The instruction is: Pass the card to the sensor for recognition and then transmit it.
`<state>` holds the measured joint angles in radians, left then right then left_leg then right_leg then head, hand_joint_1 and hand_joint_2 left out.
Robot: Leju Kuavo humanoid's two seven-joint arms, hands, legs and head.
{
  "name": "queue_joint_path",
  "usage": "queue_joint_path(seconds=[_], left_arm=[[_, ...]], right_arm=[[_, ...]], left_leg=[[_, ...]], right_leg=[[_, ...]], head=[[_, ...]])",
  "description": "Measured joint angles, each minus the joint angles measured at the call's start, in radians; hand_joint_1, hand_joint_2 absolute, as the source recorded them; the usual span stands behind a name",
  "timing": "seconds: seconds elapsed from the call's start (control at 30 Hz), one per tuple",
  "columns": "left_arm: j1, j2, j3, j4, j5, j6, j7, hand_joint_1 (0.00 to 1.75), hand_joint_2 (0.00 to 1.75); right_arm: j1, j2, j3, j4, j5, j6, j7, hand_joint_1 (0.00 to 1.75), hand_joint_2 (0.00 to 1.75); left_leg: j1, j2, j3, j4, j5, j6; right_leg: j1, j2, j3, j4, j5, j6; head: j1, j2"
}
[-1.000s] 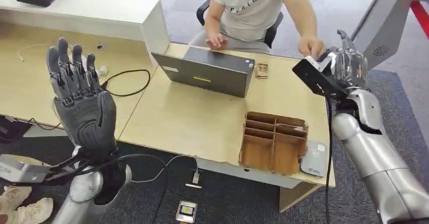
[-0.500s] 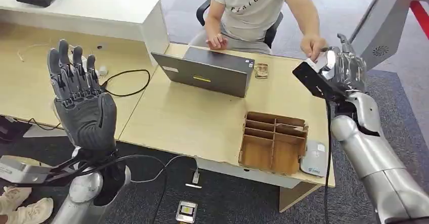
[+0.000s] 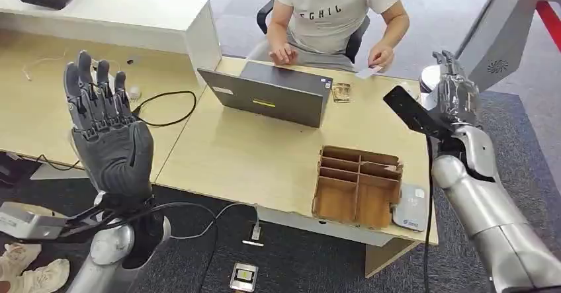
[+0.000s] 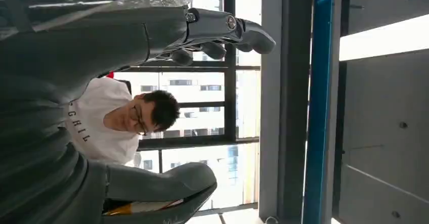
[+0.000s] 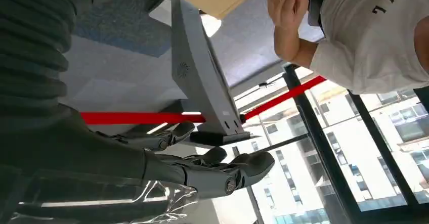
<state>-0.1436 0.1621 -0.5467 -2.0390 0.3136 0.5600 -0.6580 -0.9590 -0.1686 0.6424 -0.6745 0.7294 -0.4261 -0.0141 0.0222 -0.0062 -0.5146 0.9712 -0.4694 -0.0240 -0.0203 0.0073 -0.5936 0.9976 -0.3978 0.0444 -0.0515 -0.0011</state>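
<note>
card now held by person's hand, withdrawn far of table | right hand emptied, fingers apart | left hand unchanged, raised, fingers spread

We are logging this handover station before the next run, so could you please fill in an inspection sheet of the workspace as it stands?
Surface: wooden desk, mostly bare at the middle.
Job's things: card in the person's hand, at the desk's far edge; sensor at the near right corner.
Clutter: laptop; wooden divider tray; small brown item beside the laptop.
Hands: left hand raised, fingers apart, holding nothing; right hand raised, holding nothing.
Cables: black cable on the desk; more hanging below its front edge.
Surroundings: seated person; grey carpet.
</note>
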Motion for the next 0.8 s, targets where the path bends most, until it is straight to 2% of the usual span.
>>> queue_joint_path(seconds=[0.17, 0.3, 0.5, 0.8], left_arm=[[0.002, 0.000, 0.001, 0.000, 0.000, -0.019, 0.006, 0.00, 1.75], [0.002, 0.000, 0.006, 0.001, 0.001, -0.035, 0.013, 0.00, 1.75], [0.003, 0.000, 0.022, 0.005, 0.003, -0.064, 0.018, 0.00, 1.75], [0.016, 0.000, 0.039, 0.009, -0.004, -0.082, 0.017, 0.00, 1.75]], right_arm=[[0.040, -0.030, -0.022, -0.048, -0.012, -0.024, -0.001, 0.00, 1.75], [0.108, -0.070, -0.041, -0.141, -0.014, -0.029, 0.015, 0.00, 1.75], [0.276, -0.144, -0.080, -0.378, 0.000, -0.028, 0.069, 0.00, 1.75], [0.515, -0.202, -0.123, -0.647, 0.010, -0.027, 0.106, 0.00, 1.75]], left_leg=[[0.000, 0.000, 0.000, 0.000, 0.000, 0.000], [0.000, 0.000, 0.000, 0.000, 0.000, 0.000], [0.000, 0.000, 0.001, 0.000, -0.001, 0.000], [0.000, 0.002, 0.001, -0.001, -0.001, 0.000]], right_leg=[[0.000, 0.000, 0.000, 0.000, 0.000, 0.000], [0.000, 0.000, 0.000, 0.000, 0.000, 0.000], [0.000, 0.000, 0.000, 0.000, 0.000, 0.000], [0.000, 0.001, 0.001, 0.000, -0.001, 0.000]], head=[[0.000, 0.000], [0.000, 0.000], [0.000, 0.000], [0.000, 0.000]])
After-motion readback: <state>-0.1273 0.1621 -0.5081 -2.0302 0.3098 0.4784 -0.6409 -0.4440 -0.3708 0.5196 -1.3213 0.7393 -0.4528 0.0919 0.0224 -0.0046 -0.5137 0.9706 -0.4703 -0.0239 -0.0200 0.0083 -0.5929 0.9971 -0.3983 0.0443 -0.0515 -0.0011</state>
